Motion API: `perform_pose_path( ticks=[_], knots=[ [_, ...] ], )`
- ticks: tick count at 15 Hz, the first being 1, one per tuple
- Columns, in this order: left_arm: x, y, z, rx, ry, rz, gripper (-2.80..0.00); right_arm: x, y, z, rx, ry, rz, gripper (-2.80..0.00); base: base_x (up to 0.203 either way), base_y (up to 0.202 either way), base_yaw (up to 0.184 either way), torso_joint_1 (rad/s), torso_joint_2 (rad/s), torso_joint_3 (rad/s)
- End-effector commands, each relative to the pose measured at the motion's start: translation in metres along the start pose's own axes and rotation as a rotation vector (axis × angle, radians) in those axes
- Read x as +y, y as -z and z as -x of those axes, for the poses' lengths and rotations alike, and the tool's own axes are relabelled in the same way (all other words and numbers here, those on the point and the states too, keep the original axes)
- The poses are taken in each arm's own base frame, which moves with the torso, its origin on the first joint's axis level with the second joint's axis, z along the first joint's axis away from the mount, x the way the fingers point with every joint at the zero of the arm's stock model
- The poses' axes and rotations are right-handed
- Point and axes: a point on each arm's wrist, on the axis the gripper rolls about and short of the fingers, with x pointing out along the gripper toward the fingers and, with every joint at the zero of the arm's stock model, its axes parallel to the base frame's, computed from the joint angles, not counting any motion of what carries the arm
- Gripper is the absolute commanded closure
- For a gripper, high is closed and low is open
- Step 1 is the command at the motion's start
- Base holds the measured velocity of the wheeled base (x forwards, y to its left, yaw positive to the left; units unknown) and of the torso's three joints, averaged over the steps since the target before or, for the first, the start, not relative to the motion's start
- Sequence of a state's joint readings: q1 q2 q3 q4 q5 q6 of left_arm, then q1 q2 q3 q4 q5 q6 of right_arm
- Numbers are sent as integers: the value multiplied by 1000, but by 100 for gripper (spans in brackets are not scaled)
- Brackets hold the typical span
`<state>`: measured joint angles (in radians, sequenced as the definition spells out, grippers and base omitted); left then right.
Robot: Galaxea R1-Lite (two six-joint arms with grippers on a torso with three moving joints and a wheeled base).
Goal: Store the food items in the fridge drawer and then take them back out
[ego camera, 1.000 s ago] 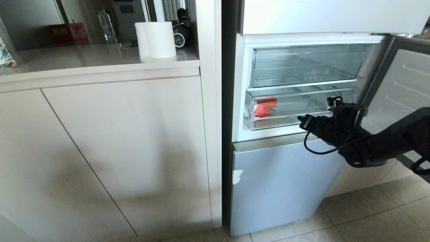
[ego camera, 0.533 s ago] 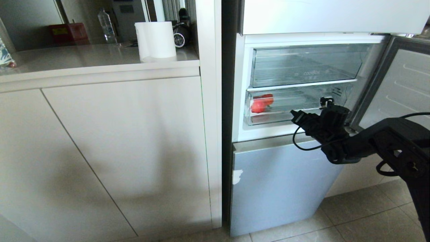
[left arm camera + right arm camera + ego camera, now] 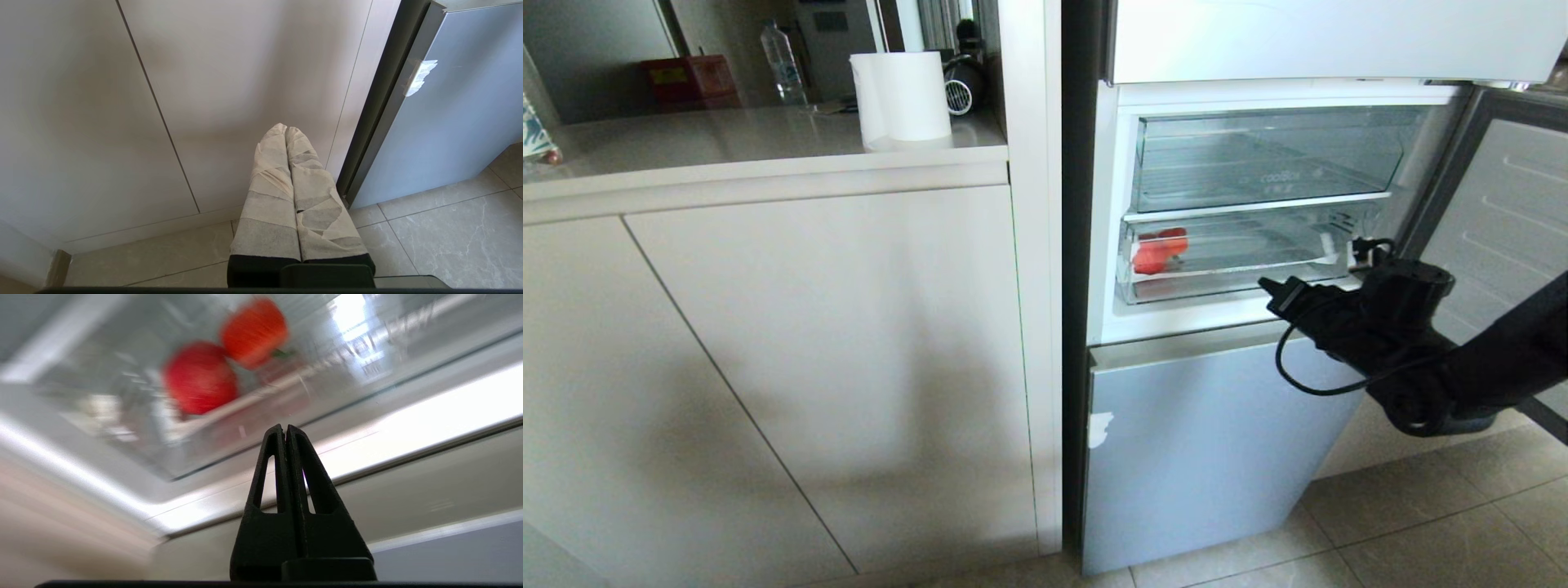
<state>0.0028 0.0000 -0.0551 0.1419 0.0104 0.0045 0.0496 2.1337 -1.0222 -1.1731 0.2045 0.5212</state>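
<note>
Nearest to me, the left gripper point(image 3: 288, 134) hangs parked low by the cabinet door point(image 3: 163, 102), its taped fingers pressed together on nothing. Further in, the right gripper point(image 3: 1270, 287) is clenched empty, its tip just outside the front lip of the fridge drawer point(image 3: 1225, 286), which sits pushed in. Beyond that lip, the two red food items point(image 3: 1160, 251) lie touching at the drawer's left end, up and to the left of the tip; the right arm is clearly nearer. The drawer's long axis runs side to side.
</note>
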Motion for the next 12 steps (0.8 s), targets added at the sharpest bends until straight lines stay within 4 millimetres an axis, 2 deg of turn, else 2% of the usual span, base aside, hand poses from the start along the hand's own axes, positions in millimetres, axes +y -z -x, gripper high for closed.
perform_pose_path(
  ticks=[1, 5, 9, 10, 12],
  knots=[
    [0, 0, 0, 2, -1, 0, 0, 42, -48, 62, -88, -52, 37, 0, 0, 0, 0, 0, 0, 0],
    [0, 0, 0, 2, -1, 0, 0, 76, -72, 165, -178, -46, 165, 0, 0, 0, 0, 0, 0, 0],
    [0, 0, 0, 2, -1, 0, 0, 87, -88, 269, -381, 86, 369, 0, 0, 0, 0, 0, 0, 0],
    [0, 0, 0, 2, -1, 0, 0, 89, -88, 292, -417, 143, 405, 0, 0, 0, 0, 0, 0, 0],
    [0, 0, 0, 2, -1, 0, 0, 92, -81, 326, -418, 278, 421, 0, 0, 0, 0, 0, 0, 0]
  ],
)
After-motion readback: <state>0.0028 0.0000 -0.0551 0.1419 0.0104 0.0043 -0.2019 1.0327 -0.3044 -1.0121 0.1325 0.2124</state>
